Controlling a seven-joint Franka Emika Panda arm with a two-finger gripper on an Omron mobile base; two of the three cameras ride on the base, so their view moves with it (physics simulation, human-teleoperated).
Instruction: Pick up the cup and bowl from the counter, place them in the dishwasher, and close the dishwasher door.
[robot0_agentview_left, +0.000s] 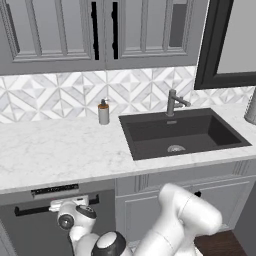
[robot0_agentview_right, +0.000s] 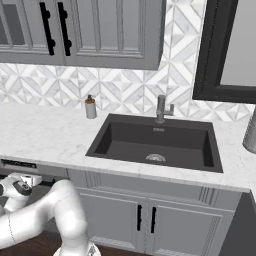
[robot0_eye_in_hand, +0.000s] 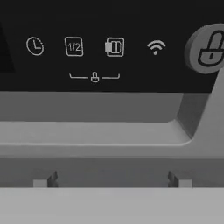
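Dishwasher door (robot0_agentview_left: 55, 227) stands upright and closed under the tabletop (robot0_agentview_left: 60, 150), left of the dark sink (robot0_agentview_left: 180, 132); its control strip (robot0_agentview_left: 55, 190) sits at the top edge. The black bar handle (robot0_agentview_left: 30, 209) runs horizontally along the door's upper part, its long axis parallel to the tabletop edge, and the door faces out toward the robot. In the hand view the control strip (robot0_eye_in_hand: 94, 48) with its icons is very close, with a round grey padlock button (robot0_eye_in_hand: 205, 109) at the right.

The gripper (robot0_agentview_left: 70, 204) is at the handle, jaws spread wide and holding nothing.

Risks, as judged:
- No cup or bowl is visible on the tabletop, so whether they are loaded cannot be confirmed.
- Open jaws this close could snag the handle or press the control strip if the arm shifts.
- The soap dispenser (robot0_agentview_left: 103, 112) is well clear.
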